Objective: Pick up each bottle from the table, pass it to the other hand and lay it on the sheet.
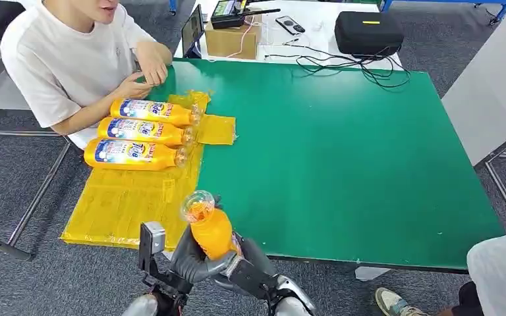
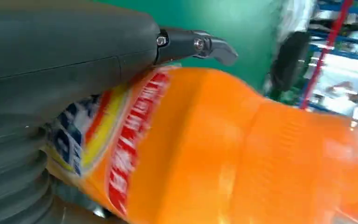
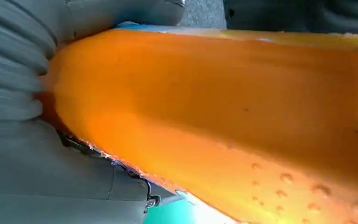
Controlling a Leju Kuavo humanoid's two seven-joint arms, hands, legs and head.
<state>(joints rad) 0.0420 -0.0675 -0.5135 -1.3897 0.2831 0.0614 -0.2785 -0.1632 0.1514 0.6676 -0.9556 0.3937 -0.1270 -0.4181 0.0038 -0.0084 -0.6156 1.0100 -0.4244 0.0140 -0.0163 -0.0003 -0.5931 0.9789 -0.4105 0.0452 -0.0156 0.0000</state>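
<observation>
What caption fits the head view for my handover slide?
Both hands, left hand and right hand, grip an orange bottle beside three bottles on the yellow sheet.

Evenly and brightly lit from overhead, with only soft shadows. Sharp from the head; smeared by motion blur close beyond the left hand (image 2: 51, 93). Glary near the right hand (image 3: 37, 140).

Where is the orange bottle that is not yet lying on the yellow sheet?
In the head view the fourth bottle is off the table at its near edge, held between the left hand and the right hand, just right of the yellow sheet.
</observation>
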